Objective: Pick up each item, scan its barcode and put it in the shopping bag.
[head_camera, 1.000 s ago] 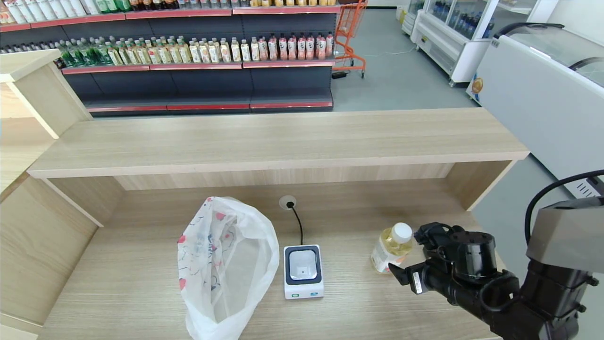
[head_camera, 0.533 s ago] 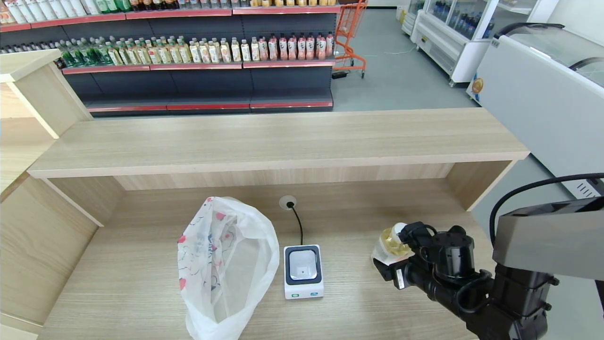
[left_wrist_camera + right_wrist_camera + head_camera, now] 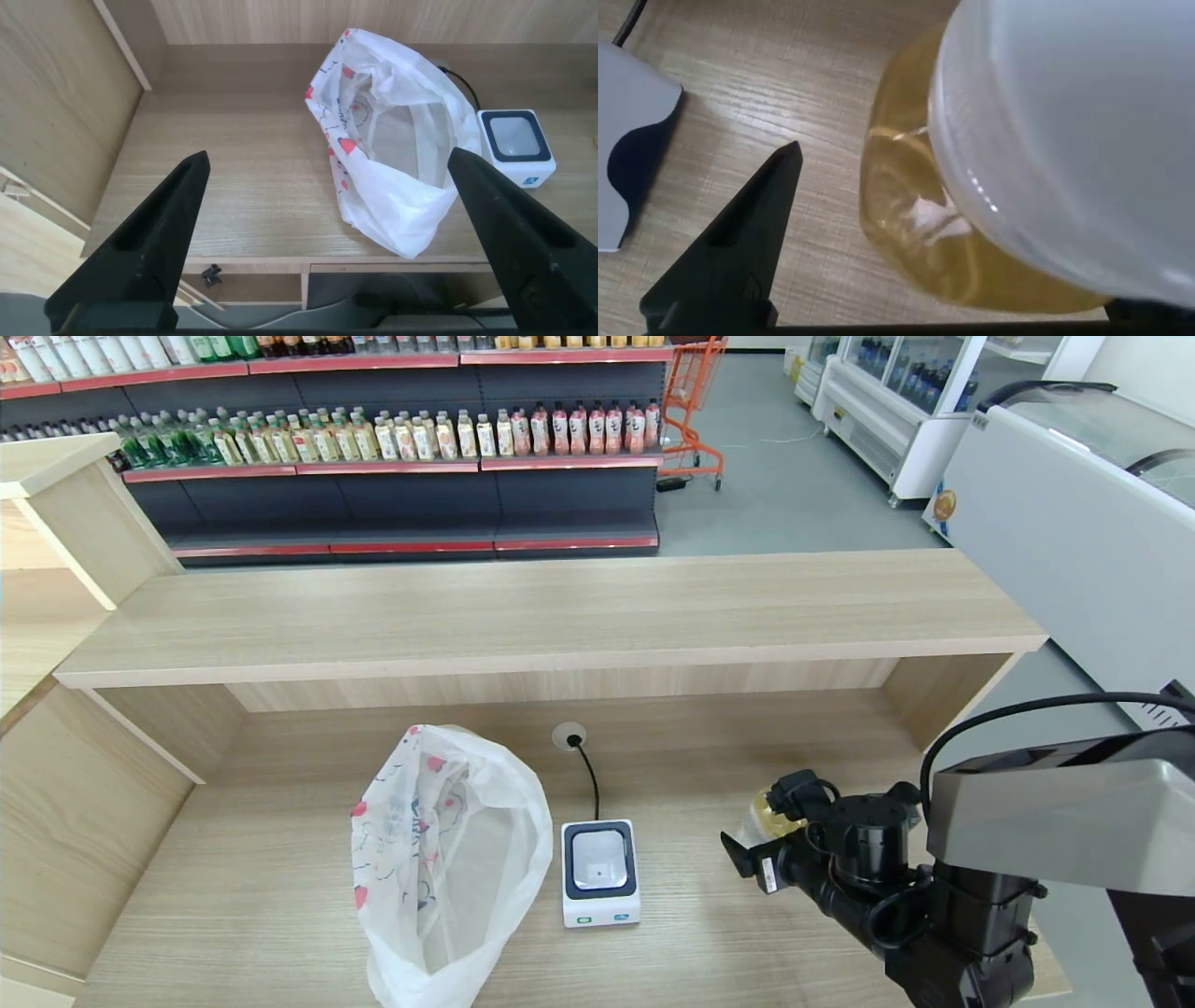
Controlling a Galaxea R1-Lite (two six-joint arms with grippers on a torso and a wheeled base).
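A small bottle (image 3: 756,821) of yellow liquid with a white cap (image 3: 1064,140) stands on the lower counter, right of the scanner. My right gripper (image 3: 767,819) is open around its top, one finger (image 3: 729,271) on the scanner side and the other behind the cap, largely hidden. The white barcode scanner (image 3: 599,871) with a dark window sits mid-counter. The patterned white shopping bag (image 3: 448,859) stands open left of it. My left gripper (image 3: 329,161) hangs open above the counter's near edge, facing the bag (image 3: 392,140) and holding nothing.
The scanner's black cable (image 3: 588,770) runs to a grommet at the back. A raised wooden ledge (image 3: 551,616) overhangs the back of the counter, with side walls at both ends. Bare counter (image 3: 233,896) lies left of the bag.
My right arm has moved left and forward, bringing its open fingers from beside the bottle to around the bottle's top, now covering the cap. Bag and scanner have not moved.
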